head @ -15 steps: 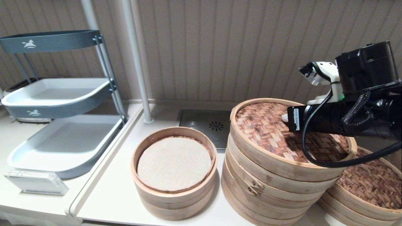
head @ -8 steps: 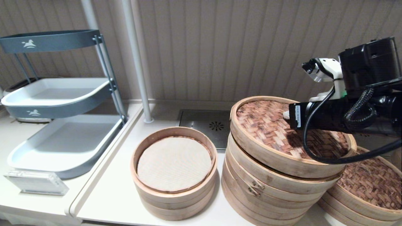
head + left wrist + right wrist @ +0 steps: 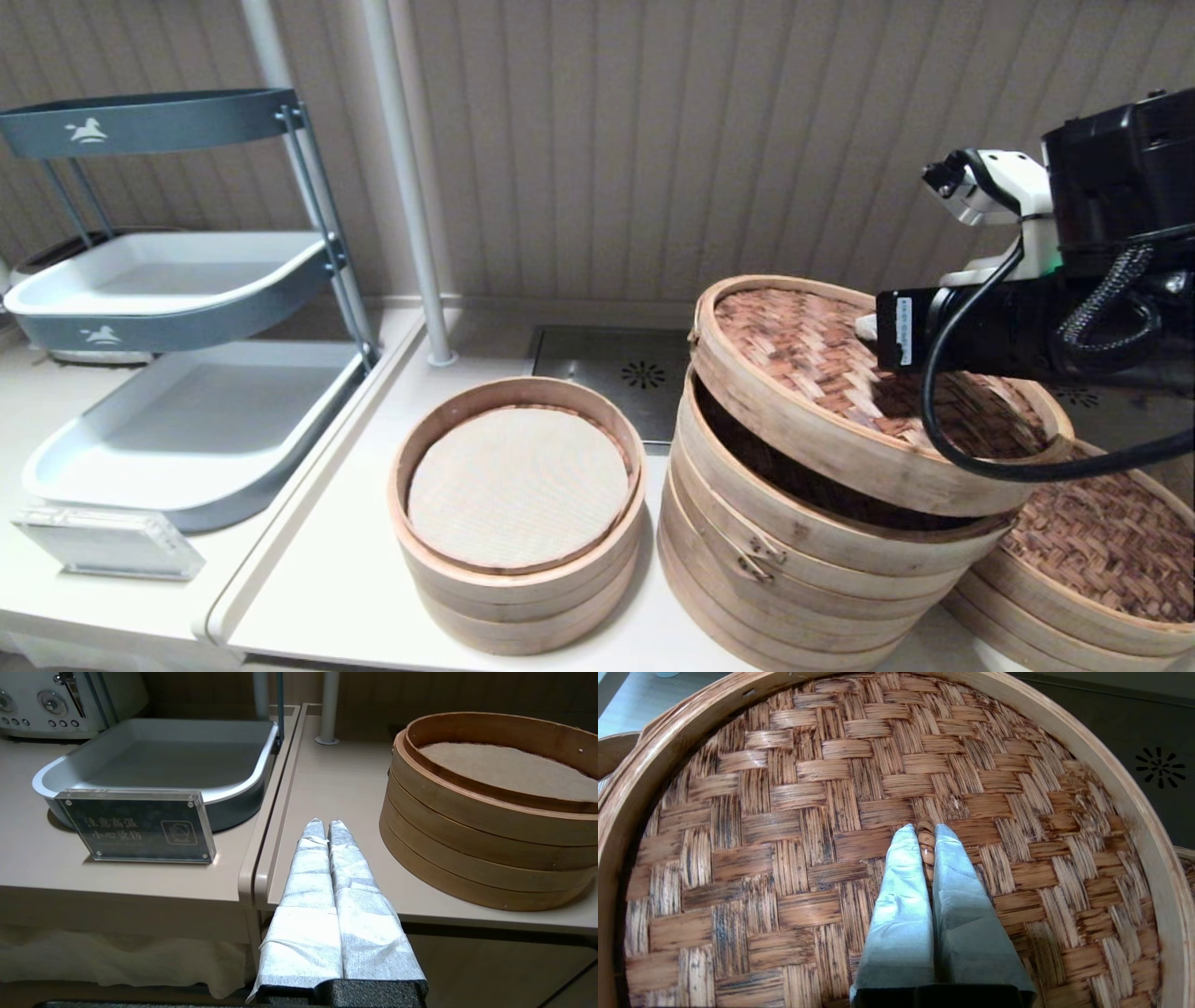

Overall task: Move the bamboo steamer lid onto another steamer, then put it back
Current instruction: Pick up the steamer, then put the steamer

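In the head view the right gripper (image 3: 864,327) reached in from the right over the bamboo steamer lid (image 3: 822,411), which hung tilted above the tall steamer stack (image 3: 794,569), its left edge raised off the top ring, with a lower steamer (image 3: 1102,560) to the right and a cloth-lined steamer (image 3: 518,509) to the left. The left wrist view showed the left gripper (image 3: 322,826) pressed together on nothing, parked off the counter's (image 3: 336,788) near edge beside the cloth-lined steamer (image 3: 486,826) and a grey tray (image 3: 154,760). In the right wrist view the right gripper (image 3: 926,833) pinched the small centre knot (image 3: 926,847) of the bamboo steamer lid (image 3: 784,812).
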Robot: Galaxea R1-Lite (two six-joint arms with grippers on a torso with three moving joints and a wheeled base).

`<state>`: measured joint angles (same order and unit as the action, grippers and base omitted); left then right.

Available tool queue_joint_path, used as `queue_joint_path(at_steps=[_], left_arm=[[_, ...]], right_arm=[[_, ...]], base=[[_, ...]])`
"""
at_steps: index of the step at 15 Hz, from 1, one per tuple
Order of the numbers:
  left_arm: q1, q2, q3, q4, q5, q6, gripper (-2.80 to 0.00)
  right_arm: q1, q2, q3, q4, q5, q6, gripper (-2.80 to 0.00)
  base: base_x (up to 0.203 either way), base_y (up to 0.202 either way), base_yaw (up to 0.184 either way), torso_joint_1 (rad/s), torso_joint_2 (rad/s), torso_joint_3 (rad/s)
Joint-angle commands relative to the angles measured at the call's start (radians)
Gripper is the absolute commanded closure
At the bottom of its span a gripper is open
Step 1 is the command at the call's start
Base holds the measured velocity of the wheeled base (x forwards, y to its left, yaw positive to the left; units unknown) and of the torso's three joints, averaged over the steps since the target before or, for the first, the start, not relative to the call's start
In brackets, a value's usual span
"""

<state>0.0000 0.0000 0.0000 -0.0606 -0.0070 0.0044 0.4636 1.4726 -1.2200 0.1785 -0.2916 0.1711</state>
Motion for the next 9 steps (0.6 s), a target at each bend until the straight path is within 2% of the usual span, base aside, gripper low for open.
queue_joint_path(at_steps=[1, 9], left_arm=[[0.0, -0.002, 0.025, -0.001, -0.001, 0.0, 0.0], [0.002, -0.002, 0.025, 0.0, 0.001, 0.0, 0.0]], right_arm=[[0.0, -0.01, -0.001, 0.001, -0.009, 0.001, 0.0], [-0.019, -0.063, 0.012, 0.002, -0.045, -0.028, 0.0]], base=[[0.0, 0.0, 0.0, 0.0, 0.0, 0.0], [0.0, 0.0, 0.0, 0.0, 0.0, 0.0]])
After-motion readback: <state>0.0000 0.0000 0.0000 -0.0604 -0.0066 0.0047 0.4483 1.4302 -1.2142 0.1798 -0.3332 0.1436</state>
